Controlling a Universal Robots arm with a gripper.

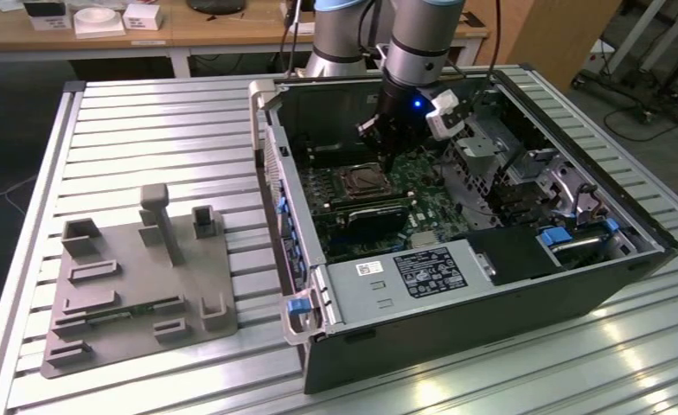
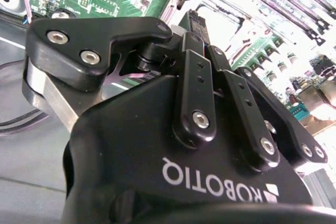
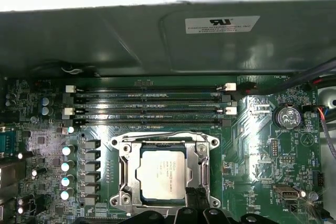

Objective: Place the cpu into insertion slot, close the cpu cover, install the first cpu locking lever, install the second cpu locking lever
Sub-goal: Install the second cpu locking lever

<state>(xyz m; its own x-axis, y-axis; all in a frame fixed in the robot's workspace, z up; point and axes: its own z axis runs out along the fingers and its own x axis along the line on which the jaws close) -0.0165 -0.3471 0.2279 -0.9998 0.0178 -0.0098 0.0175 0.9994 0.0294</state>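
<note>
The cpu (image 3: 160,176), a pale silvery square, lies flat in the insertion slot (image 1: 362,181) on the green board inside the open computer case. The cpu cover (image 3: 127,169) lies down around it as a silvery frame, the chip showing through its window. A thin wire lever (image 3: 163,132) runs along one edge of the socket. My gripper (image 1: 382,156) hangs just above the socket, its black fingers (image 3: 185,199) close together over the socket's edge beside the chip. The gripper (image 2: 198,30) looks shut, with nothing seen between the fingers.
The case (image 1: 316,285) lies open on a slatted metal table (image 1: 155,130). A grey fixture plate (image 1: 131,285) sits on the exterior view's left. Long memory slots (image 3: 147,98) run beside the socket. Drive cages (image 1: 512,164) and cables crowd the case's other side.
</note>
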